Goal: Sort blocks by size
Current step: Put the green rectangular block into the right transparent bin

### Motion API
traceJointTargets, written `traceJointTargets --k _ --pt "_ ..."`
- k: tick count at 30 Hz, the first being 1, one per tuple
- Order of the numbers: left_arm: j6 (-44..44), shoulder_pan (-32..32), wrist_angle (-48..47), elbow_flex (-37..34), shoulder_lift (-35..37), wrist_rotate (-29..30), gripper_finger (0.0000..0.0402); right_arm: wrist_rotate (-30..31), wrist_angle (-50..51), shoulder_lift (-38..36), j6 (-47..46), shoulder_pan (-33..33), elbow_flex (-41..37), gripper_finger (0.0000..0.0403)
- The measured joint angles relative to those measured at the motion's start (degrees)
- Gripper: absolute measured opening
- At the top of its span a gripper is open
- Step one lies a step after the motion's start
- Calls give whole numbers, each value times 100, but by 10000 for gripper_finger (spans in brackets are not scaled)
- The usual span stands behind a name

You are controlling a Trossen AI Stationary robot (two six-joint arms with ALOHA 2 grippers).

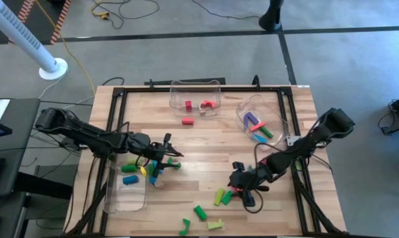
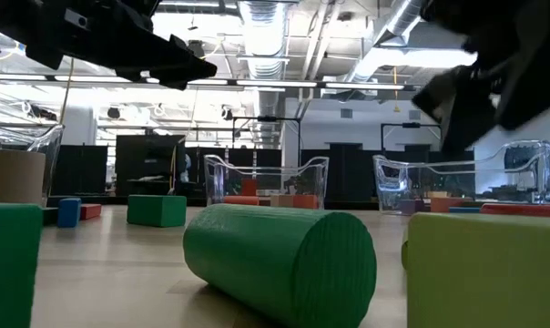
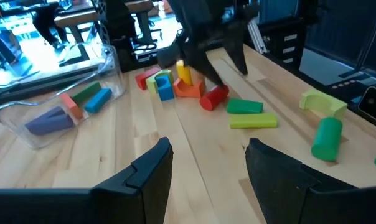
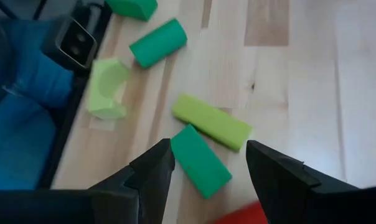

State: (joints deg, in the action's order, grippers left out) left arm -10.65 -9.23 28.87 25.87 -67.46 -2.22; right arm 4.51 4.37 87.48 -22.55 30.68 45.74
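Note:
The blocks lie scattered on the wooden table. My left gripper hovers open above a yellow block, a blue one and a green one. My right gripper hangs open, tilted down, over a dark green bar. That bar lies flat on the table next to a light green bar and a red block. In its wrist view, the open left gripper points across the table at a red cylinder and several blocks under the right arm.
A clear bin at the near left holds a green and a blue block. The far bin holds red pieces, and the right bin holds purple, blue and green ones. A green cylinder and a light green arch lie near the front edge.

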Motion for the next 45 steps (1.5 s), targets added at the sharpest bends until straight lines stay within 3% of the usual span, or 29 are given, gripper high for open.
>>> traceJointTargets --k 11,24,38,45 --pt "70 0 67 0 0 -26 194 -8 -61 904 169 73 0 232" --pt "85 0 191 0 0 -26 194 168 -44 938 353 288 2 226" --pt "189 -2 191 0 0 -26 194 345 -410 939 781 306 2 183" --pt "222 -18 181 0 2 -46 194 144 -536 1375 644 293 12 174"
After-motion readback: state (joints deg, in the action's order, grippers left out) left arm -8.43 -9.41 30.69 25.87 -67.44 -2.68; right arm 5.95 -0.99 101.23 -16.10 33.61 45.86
